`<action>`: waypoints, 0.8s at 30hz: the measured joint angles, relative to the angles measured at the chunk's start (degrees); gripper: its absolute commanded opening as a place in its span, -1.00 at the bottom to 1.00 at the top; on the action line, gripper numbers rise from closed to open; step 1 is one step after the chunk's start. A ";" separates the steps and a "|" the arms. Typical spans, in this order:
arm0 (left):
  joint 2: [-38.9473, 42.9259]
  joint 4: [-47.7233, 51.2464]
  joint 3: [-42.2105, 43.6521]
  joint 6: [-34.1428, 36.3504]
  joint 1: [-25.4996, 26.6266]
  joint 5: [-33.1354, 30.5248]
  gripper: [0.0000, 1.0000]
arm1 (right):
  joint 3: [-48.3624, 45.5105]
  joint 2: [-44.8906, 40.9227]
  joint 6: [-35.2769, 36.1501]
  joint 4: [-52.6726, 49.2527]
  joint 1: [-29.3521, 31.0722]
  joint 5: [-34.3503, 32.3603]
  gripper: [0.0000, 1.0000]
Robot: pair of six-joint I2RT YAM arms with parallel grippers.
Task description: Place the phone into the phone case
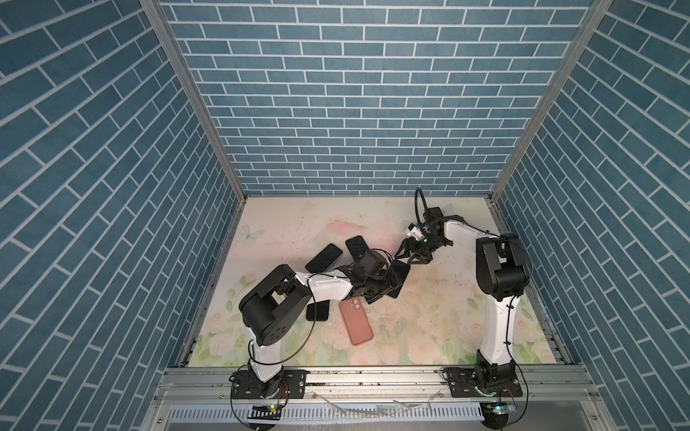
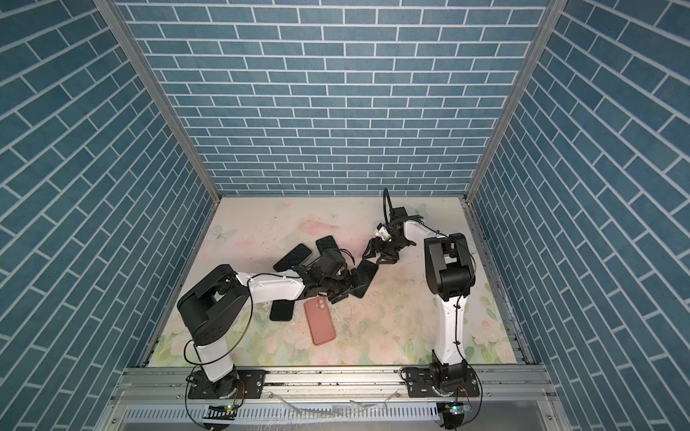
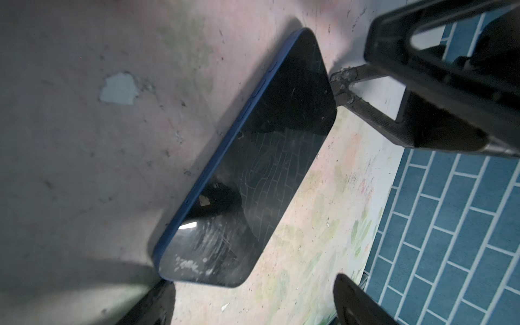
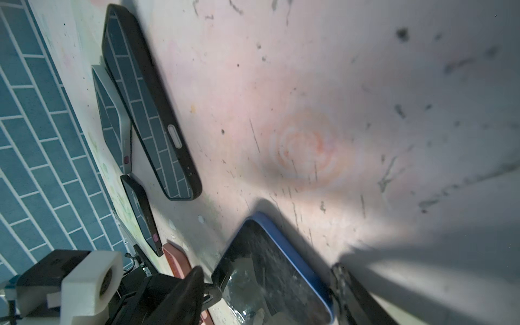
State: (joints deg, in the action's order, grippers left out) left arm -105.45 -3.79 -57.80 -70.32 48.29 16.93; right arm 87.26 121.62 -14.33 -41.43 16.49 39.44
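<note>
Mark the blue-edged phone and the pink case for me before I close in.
blue-edged phone point(image 3: 253, 168): left wrist view, middle of its dark screen.
pink case point(image 1: 356, 322): in a top view, middle of its back, below the camera cutout.

The phone point(image 1: 401, 274) is flat and thin, with a dark glass front and a blue edge all the way round. It lies on the worktop point(image 1: 429, 317) near the middle, glass side up, turned at a slant. In both top views only its far half shows. Close up point(image 3: 261, 168) the glass is dirty, with white smears at one end, and the blue brick wall shines back in it. The pink case point(image 1: 356, 321) lies flat near the phone, closer to the front edge. Its smooth outer side faces up. At its far end is a small square bump with two dark round spots.
</note>
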 measured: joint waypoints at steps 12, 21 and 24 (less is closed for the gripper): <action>-0.17 2.97 -1.18 2.89 -0.15 -1.20 0.79 | -11.15 -7.50 2.64 2.62 -1.68 2.40 0.13; 0.00 3.78 -1.27 8.48 -1.29 -1.51 0.78 | -15.58 -16.92 2.64 3.78 -1.29 10.38 0.00; 0.00 3.74 -1.25 10.05 -1.31 -1.25 0.78 | -16.55 -17.94 2.75 4.15 -0.63 12.55 -0.05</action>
State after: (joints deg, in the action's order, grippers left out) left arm -105.45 -0.05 -59.05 -60.27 46.98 15.68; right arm 70.72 103.68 -11.57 -37.28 15.86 51.99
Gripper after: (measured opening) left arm 0.891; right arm 0.489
